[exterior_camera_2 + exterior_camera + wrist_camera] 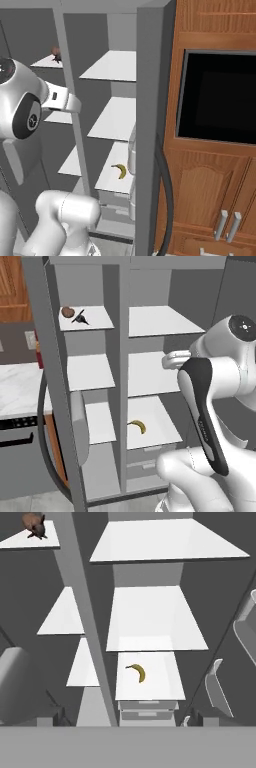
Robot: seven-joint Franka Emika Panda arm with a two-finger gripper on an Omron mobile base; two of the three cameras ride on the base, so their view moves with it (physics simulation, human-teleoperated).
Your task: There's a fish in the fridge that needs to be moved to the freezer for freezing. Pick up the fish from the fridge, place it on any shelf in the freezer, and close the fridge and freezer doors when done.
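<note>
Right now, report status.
Gripper open, empty, backed off from the unit. Fish on top freezer shelf beside brown lump. Both doors open.

no readable text, labels, brands, numbers or signs appear on anything in these views except the brand lettering on the robot's arm.

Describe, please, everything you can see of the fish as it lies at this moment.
The fish is a tiny, slender, dark grey-black thing with thin pointed ends like a tail. It lies flat on the top small white shelf of the narrower compartment, the freezer, near the shelf's left end. A round brown lump sits right beside it, close enough that contact cannot be judged. Nothing else touches it. Finer detail is too small to make out.
</note>
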